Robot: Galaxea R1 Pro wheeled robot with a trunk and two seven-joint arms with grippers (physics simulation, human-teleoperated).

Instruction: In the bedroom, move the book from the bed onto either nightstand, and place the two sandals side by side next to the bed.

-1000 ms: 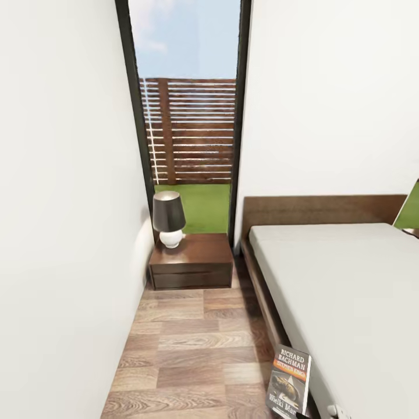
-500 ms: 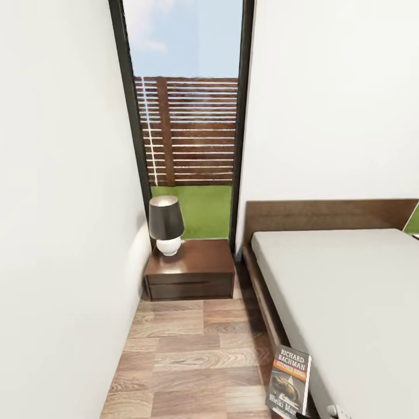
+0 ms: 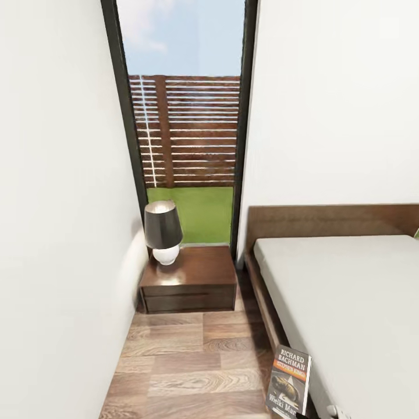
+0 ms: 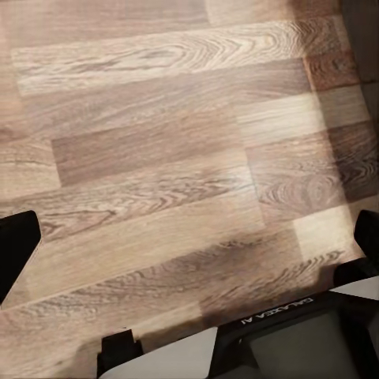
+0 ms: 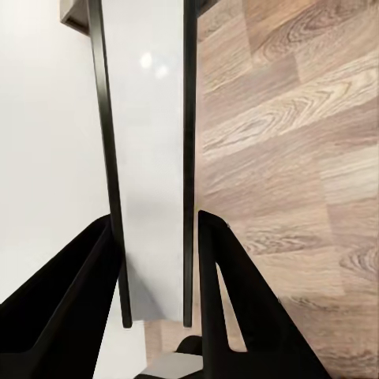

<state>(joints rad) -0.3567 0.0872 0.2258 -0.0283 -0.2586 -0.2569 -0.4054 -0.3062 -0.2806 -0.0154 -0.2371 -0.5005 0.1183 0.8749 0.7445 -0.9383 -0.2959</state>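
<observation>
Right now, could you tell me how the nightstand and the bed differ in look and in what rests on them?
The nightstand is a small dark reddish-brown cabinet with a glossy top; the bed is far larger, its brown frame holding a plain light-grey mattress. The nightstand carries a lamp with a dark shade and white base; the bed's visible mattress carries nothing. The nightstand stands below the window, the bed to its right along the white wall. Both are low, dark wood furniture standing on the plank floor.

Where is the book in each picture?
Head view: the book is at the bottom edge, right of centre, beside the bed.
Right wrist view: the book is the pale slab clamped by the right end effector.
Left wrist view: wood-plank floor lies below.
Shared landmark: that wood-plank floor, in all three views.
</observation>
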